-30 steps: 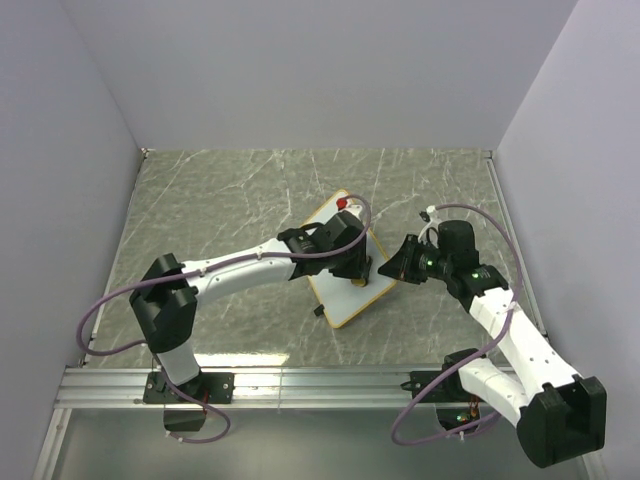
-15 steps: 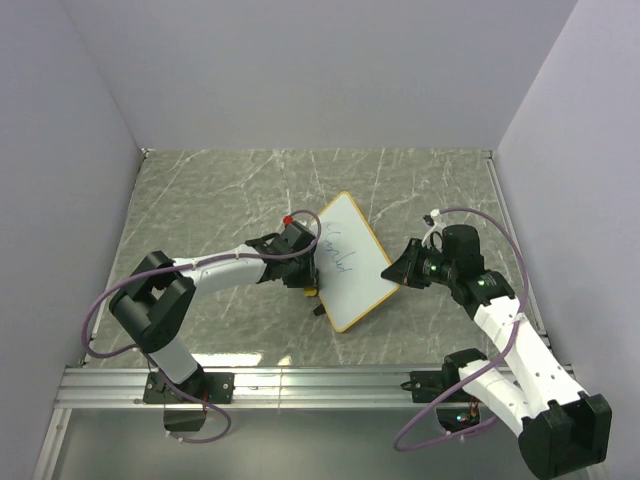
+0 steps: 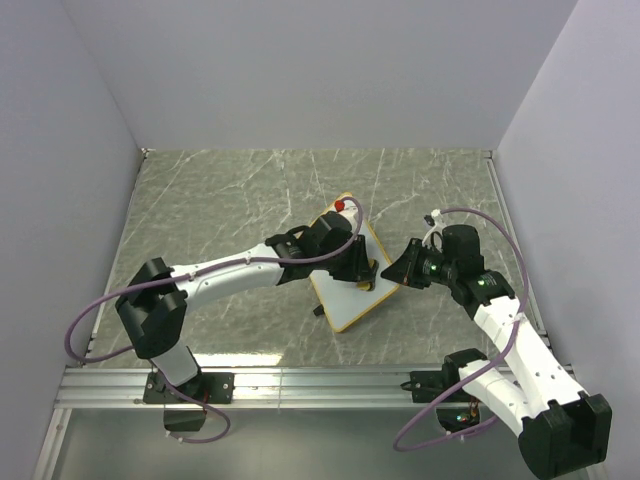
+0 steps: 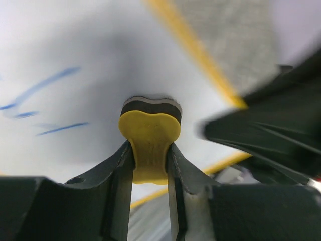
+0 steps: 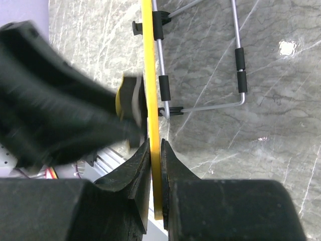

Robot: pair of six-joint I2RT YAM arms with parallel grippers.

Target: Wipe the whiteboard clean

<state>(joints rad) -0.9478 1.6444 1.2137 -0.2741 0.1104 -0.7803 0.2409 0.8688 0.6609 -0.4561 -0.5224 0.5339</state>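
Grey-green marbled tabletop (image 3: pixel 220 200) enclosed by plain pale walls (image 3: pixel 320 70).

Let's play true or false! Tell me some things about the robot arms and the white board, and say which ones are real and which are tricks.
1. The left gripper holds a yellow eraser. True.
2. The right gripper is shut on the edge of the whiteboard. True.
3. The whiteboard is wiped all clean. False: blue marks show on it beside the eraser.
4. The whiteboard has a green frame. False: the frame is orange-yellow.
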